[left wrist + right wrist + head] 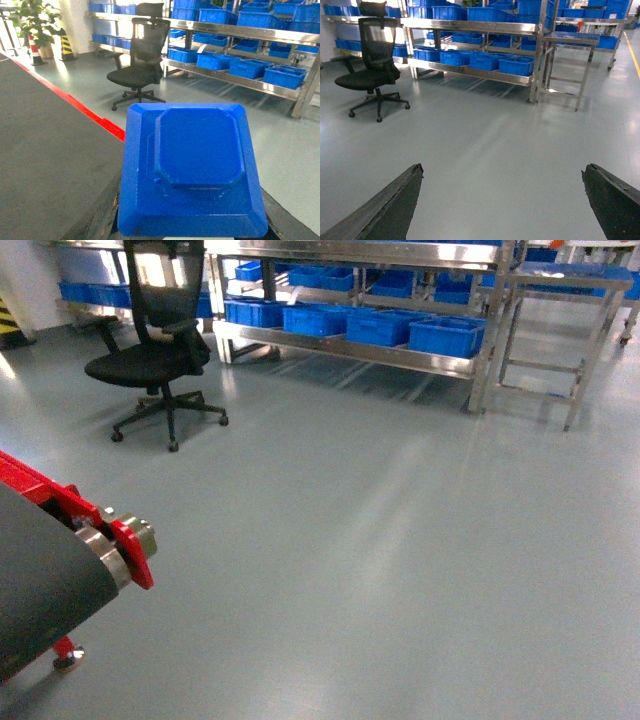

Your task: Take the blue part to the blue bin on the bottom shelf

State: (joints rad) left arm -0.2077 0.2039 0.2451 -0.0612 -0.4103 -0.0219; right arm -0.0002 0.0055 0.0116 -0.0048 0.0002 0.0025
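Plastic, by the look of it: the blue part (192, 172) seems a stiff, light, smooth-faced moulded block with bevelled edges, best held across its flat sides, and it sits right at the left gripper (192, 232), whose fingers are closed on it. The right gripper (502, 200) hangs spread wide and empty, while the blue bins (446, 336) on the bottom shelf (350, 348) stand close together across the floor, their contents not visible.

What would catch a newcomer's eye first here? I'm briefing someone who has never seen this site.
First, the blue part that fills the left wrist view, held in the left claw over the dark conveyor belt. Next, the row of blue bins on the bottom shelf of the steel rack across the grey floor. Beside it, on the left, stands a black office chair.
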